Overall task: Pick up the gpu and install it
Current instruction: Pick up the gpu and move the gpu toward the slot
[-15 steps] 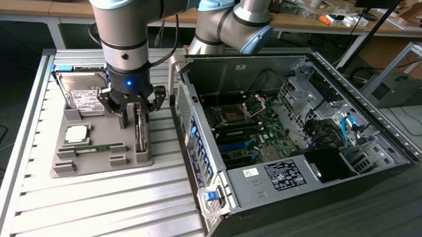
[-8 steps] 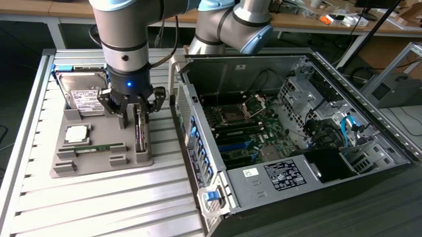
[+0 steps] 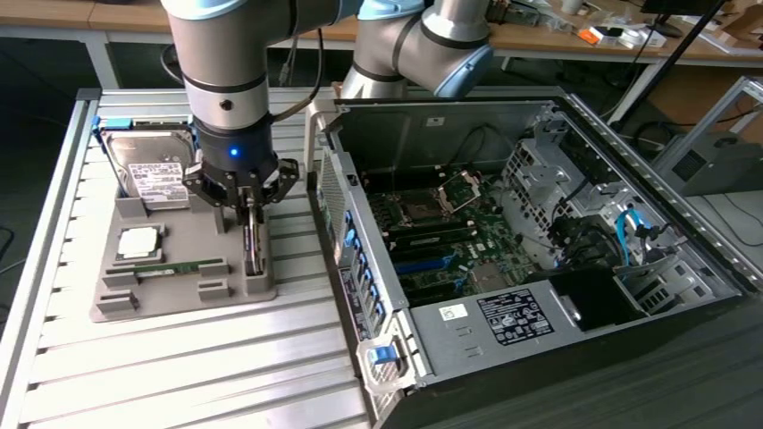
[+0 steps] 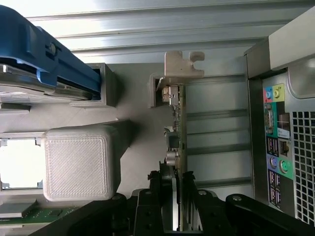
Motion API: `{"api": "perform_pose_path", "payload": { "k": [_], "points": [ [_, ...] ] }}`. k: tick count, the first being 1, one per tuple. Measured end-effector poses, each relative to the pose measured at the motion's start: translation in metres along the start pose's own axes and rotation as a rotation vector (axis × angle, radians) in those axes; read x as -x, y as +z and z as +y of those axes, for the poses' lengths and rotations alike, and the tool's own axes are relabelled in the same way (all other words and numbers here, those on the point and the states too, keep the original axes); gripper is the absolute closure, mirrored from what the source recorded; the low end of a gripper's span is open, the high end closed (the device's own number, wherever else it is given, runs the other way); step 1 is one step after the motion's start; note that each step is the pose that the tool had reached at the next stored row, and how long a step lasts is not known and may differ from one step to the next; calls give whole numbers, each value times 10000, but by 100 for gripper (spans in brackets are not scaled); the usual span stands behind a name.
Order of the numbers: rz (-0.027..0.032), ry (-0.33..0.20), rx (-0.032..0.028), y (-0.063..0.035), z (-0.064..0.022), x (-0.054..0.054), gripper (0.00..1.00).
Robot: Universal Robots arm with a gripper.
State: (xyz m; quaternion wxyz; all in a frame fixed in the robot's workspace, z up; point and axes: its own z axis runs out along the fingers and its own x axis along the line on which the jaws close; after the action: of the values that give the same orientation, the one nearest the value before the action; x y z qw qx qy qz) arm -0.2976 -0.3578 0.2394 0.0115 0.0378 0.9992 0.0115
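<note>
The gpu (image 3: pixel 252 246) stands on edge in a slot of the grey holder tray (image 3: pixel 238 290), at the side nearest the computer case. In the wrist view it is a thin card (image 4: pixel 179 123) with a pale metal bracket (image 4: pixel 183 66) at its far end. My gripper (image 3: pixel 247 213) is straight above it, pointing down. Its black fingers (image 4: pixel 167 196) sit on both sides of the card's near end and press against it, gripper (image 4: pixel 180 209) shut on the card. The card still rests in its slot.
The tray also holds a silver hard drive (image 3: pixel 149 170), a processor (image 3: pixel 138 241) and a green memory stick (image 3: pixel 179 268). The open computer case (image 3: pixel 537 250) with its motherboard (image 3: pixel 441 232) lies just to the exterior view's right, its port panel (image 4: pixel 278 137) close beside the card.
</note>
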Motion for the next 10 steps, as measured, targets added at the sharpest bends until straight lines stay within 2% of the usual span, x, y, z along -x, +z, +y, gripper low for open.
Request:
{"api": "perform_pose_path", "payload": {
  "k": [10],
  "points": [
    [-3, 1, 2, -1, 1, 1, 71]
  ]
}}
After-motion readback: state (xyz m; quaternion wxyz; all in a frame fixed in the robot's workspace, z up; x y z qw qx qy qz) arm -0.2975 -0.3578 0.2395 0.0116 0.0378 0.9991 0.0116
